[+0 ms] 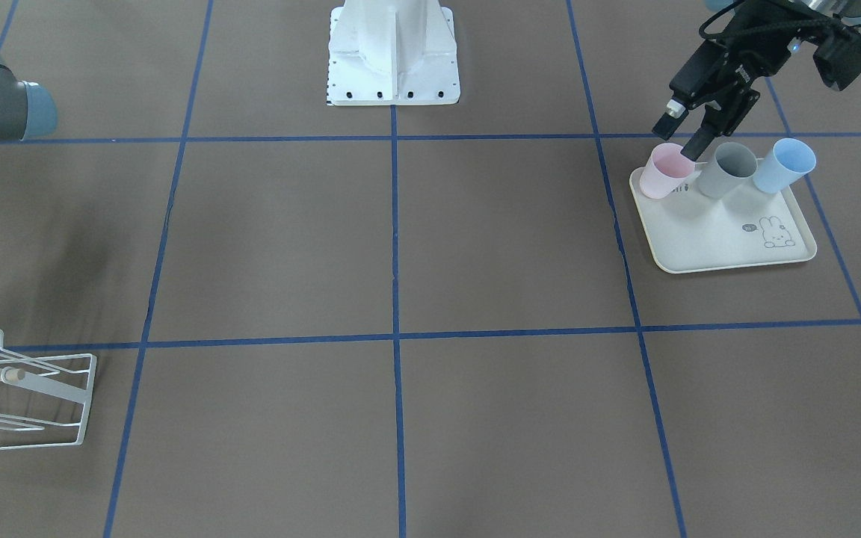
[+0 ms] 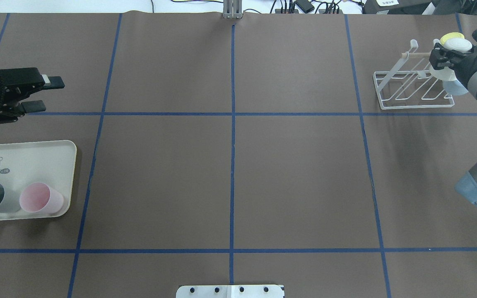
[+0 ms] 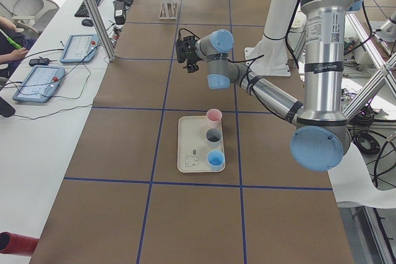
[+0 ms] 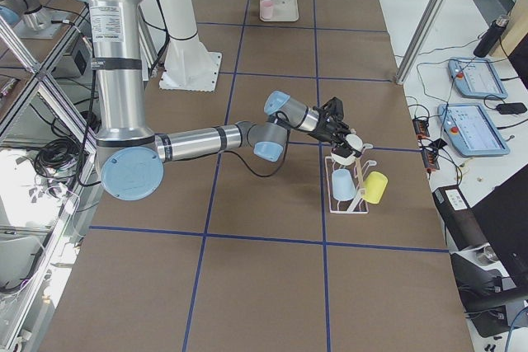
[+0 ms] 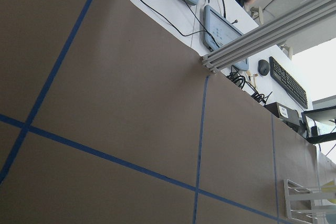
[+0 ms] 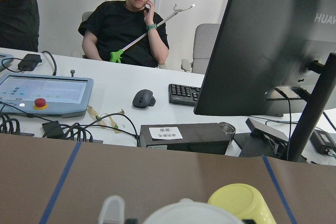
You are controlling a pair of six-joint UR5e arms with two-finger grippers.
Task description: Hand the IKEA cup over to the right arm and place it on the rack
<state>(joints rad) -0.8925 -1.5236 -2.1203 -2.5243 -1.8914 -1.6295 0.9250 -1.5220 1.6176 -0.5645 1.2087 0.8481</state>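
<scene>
Right claw (image 2: 443, 60) clamps the white cup (image 2: 456, 44) at the rack (image 2: 412, 89), upper right; looks light, slick plastic, pinch its wall; left claw (image 2: 42, 94) gapes empty

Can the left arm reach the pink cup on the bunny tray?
Probably yes. The open, empty left gripper hangs close by the cream rabbit-print tray, and nothing sits between it and the pink tapered cup.

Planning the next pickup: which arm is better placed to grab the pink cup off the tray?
Left. The left fingers hang open close to the pink cup on the tray; the right fingers are far off at the rack, shut on a white cup.
</scene>
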